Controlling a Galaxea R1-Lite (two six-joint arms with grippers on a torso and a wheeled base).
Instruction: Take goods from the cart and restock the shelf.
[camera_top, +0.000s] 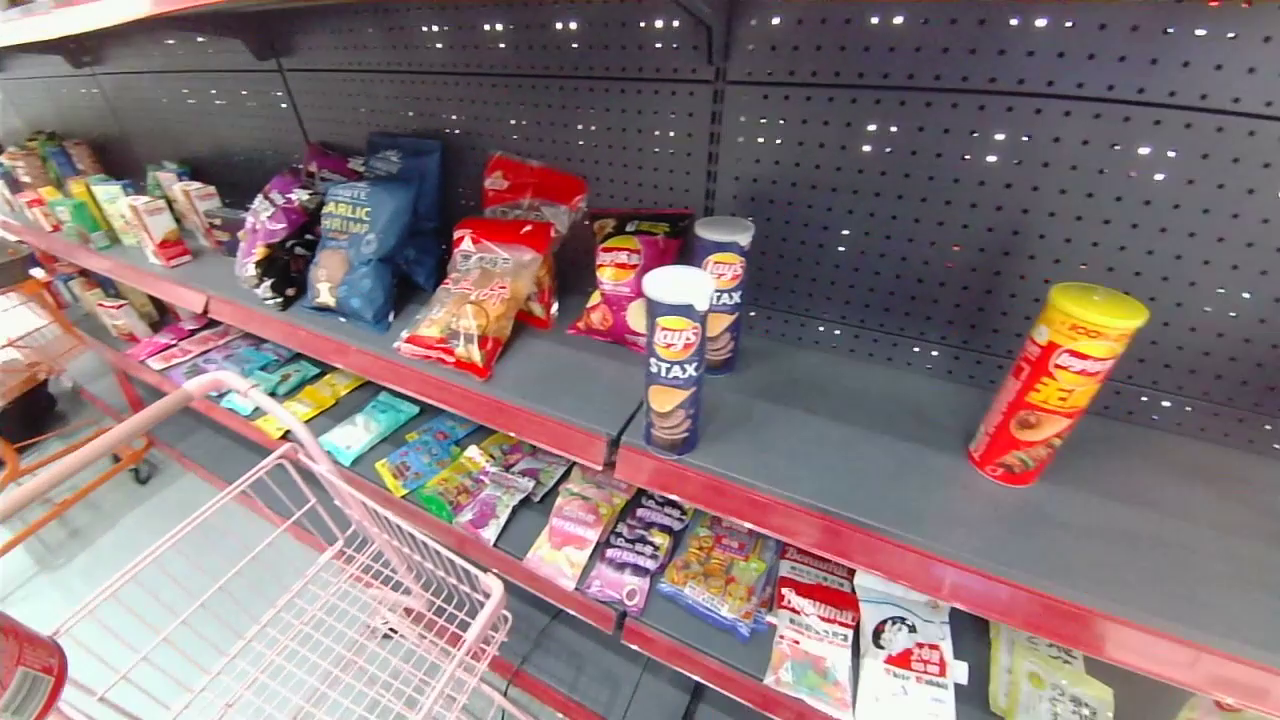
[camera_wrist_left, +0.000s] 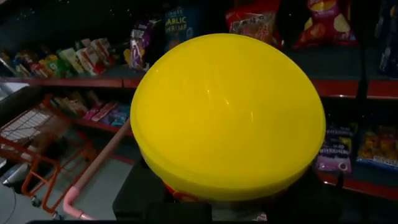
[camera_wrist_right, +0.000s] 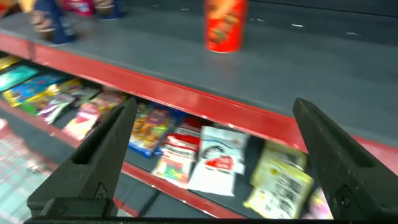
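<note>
A red chip can with a yellow lid (camera_wrist_left: 227, 112) sits right in front of the left wrist camera, and my left gripper is shut on it below the lid. Its red side (camera_top: 25, 672) peeks in at the bottom left corner of the head view, beside the pink cart (camera_top: 300, 590). A matching red can (camera_top: 1055, 385) stands on the right of the grey shelf (camera_top: 850, 450); it is the same red can (camera_wrist_right: 225, 25) in the right wrist view. My right gripper (camera_wrist_right: 217, 180) is open, facing the shelf's red front edge (camera_wrist_right: 186, 93) with nothing between its fingers.
Two blue chip cans (camera_top: 675, 360) stand mid-shelf, with snack bags (camera_top: 480, 290) to their left. The lower shelf (camera_top: 600, 530) holds candy packets. An orange cart (camera_top: 40, 350) is at the far left. There is free shelf room between the blue cans and the red one.
</note>
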